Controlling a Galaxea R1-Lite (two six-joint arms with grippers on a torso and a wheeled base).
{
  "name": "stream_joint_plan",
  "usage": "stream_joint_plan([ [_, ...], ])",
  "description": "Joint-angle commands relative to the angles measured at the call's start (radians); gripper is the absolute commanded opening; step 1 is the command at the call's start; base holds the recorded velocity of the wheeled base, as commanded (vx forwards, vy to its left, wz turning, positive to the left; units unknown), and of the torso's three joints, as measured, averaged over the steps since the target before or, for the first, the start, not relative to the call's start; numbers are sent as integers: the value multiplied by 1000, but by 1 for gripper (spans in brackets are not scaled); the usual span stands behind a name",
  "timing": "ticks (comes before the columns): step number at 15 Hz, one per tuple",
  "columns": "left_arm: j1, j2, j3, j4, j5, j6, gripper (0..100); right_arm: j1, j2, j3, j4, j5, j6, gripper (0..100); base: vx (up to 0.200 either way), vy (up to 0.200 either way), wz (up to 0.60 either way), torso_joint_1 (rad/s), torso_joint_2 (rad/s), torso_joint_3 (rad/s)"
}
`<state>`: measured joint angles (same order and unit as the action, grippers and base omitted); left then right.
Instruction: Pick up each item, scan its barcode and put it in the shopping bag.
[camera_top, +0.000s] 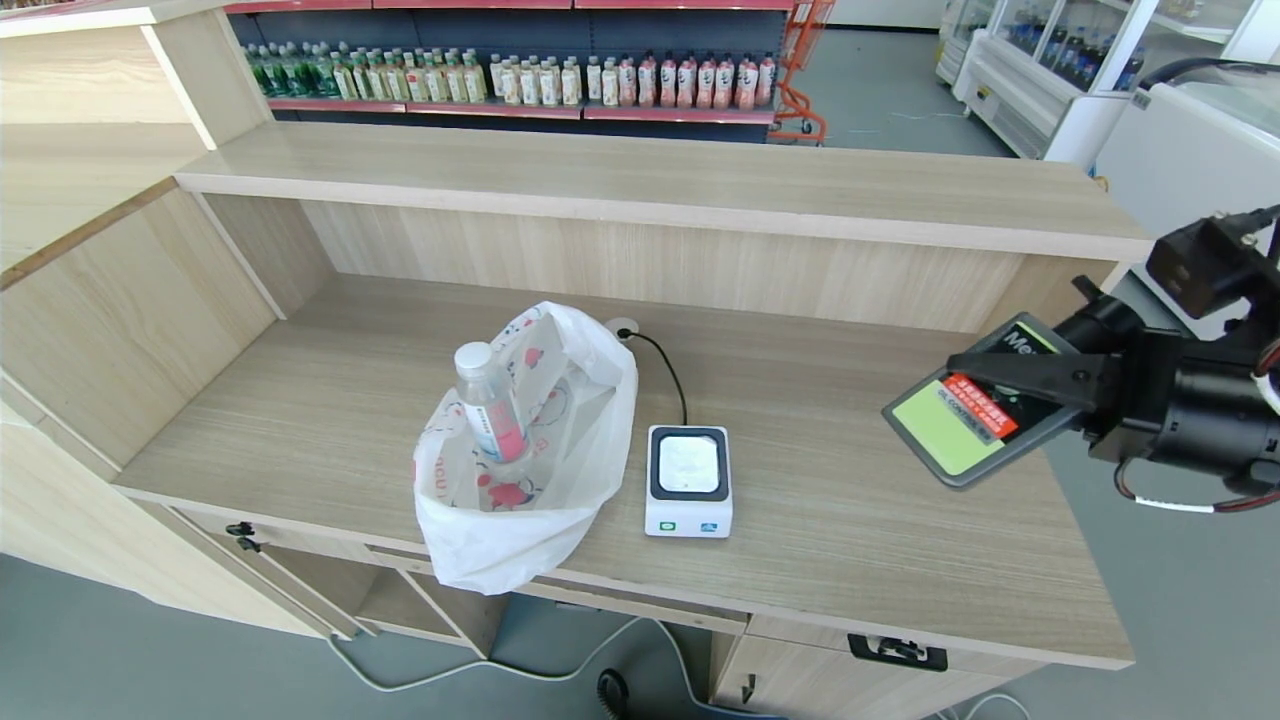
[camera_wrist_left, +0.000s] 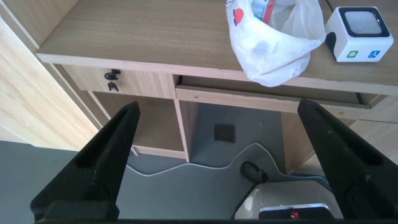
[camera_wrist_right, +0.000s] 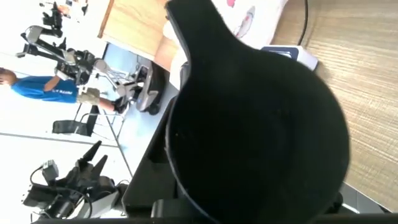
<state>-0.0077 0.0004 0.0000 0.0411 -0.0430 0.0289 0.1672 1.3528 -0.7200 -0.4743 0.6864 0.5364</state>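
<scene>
The left gripper hangs high before the countertop's front edge, its pincer wide with nothing in it. On that front edge, left of centre, sits the white shopping bag, sagging over the lip, with a pink-labelled bottle leaning inside. The scanner stands just beside the bag, window up. Over the countertop's right end, the right gripper pinches a flat green-and-black packet in the air. The scanner's cable runs toward the back. Far behind, a shelf carries drinks.
</scene>
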Motion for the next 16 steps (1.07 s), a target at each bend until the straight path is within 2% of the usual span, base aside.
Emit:
stream_joint_plan([
  [1, 0, 0, 0, 0, 0, 0, 100, 6, 60, -1, -7, -5, 1, 0, 0, 0, 0, 0, 0, 0],
  [5, 0, 0, 0, 0, 0, 0, 100, 8, 115, -4, -10, -5, -4, 0, 0, 0, 0, 0, 0, 0],
  [16, 0, 0, 0, 0, 0, 2, 100, 83, 241, 5, -110, -53, -13, 0, 0, 0, 0, 0, 0, 0],
])
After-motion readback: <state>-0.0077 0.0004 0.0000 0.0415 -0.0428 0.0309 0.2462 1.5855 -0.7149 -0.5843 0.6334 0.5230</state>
